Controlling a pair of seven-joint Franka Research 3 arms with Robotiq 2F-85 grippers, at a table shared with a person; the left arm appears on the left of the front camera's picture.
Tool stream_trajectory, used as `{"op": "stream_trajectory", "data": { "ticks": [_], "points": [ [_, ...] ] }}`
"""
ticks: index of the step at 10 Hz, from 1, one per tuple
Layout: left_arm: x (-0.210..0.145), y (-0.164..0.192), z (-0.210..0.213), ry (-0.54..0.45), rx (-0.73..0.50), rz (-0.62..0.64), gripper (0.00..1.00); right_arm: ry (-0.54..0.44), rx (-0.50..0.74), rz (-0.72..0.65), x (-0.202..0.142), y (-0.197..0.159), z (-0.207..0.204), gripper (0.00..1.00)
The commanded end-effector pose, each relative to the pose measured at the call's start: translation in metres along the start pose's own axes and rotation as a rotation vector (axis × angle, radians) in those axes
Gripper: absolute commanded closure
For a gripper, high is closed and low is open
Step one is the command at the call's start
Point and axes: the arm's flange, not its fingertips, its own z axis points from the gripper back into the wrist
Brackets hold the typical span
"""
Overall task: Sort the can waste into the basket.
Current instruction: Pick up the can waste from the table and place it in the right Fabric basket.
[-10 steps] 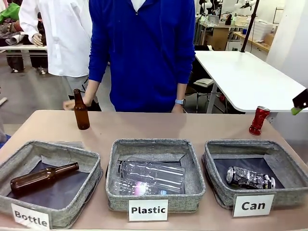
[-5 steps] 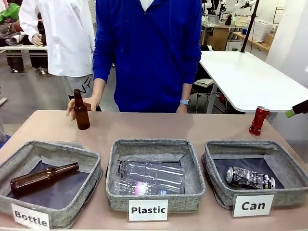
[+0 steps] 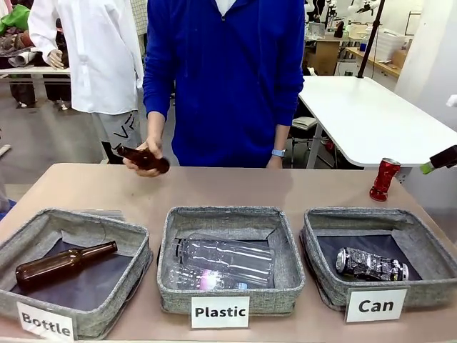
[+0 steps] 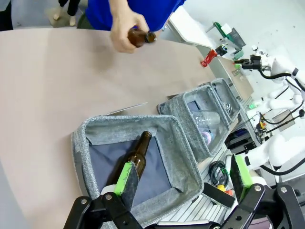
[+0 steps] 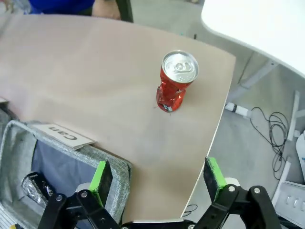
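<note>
Left gripper (image 4: pixel 183 174): jaws spread wide, gripping nothing, hanging over the Bottle basket (image 4: pixel 124 121), with a brown glass bottle (image 4: pixel 136 155) lying just beyond one pad. Best left parked there, clear of the work. Far ahead of it, the person's hand (image 4: pixel 121 31), clenched round a second brown bottle (image 4: pixel 143 37) above the table (image 3: pixel 285 189). No part of the can job.

Right gripper (image 5: pixel 157 174): jaws likewise wide apart, empty. Straight ahead of its fingertips and well apart from them, the red can (image 5: pixel 175 81): upright, crumpled toward the base, silver top and pull tab facing up, close to the table's edge. Beneath one of its fingers, a corner of the Can basket (image 5: pixel 16 143), with the black and silver can (image 5: pixel 35 186) already lying inside.

Step in hand, by the look of it: reaching for the red can.
- Advance to bring the can between the pads.
- Square the jaws across the sounder upper body.
- Close gently; thin crushed metal likely to slip or topple.
- Avoid nudging it outward, with the edge so near.
- Lift clear of the basket wall, draw back toward the wrist, release low beside the other can.

Writing, on white cards fronting the baskets: Bottle card (image 3: pixel 44 321) reading "Bottle", Plastic card (image 3: pixel 220 311) reading "Plastic", Can card (image 3: pixel 375 305) reading "Can". No brand legible on either can.
</note>
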Motion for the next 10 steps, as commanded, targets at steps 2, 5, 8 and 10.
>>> {"op": "stream_trajectory", "data": {
  "ticks": [2,5,8,10],
  "points": [
    [-0.001,-0.004,0.000,0.002,-0.001,0.009,0.00,-0.035,0.139,0.174,0.000,-0.048,-0.051,0.00],
    [-0.001,-0.004,0.000,0.002,-0.001,0.009,0.00,-0.141,0.172,0.201,-0.009,-0.079,-0.091,0.00],
    [-0.001,-0.004,0.000,0.002,-0.001,0.009,0.00,-0.229,0.268,0.199,-0.016,-0.095,-0.127,0.00],
    [-0.001,-0.004,0.000,0.002,-0.001,0.009,0.00,-0.261,0.274,0.138,-0.013,-0.100,-0.143,0.00]
  ]
}}
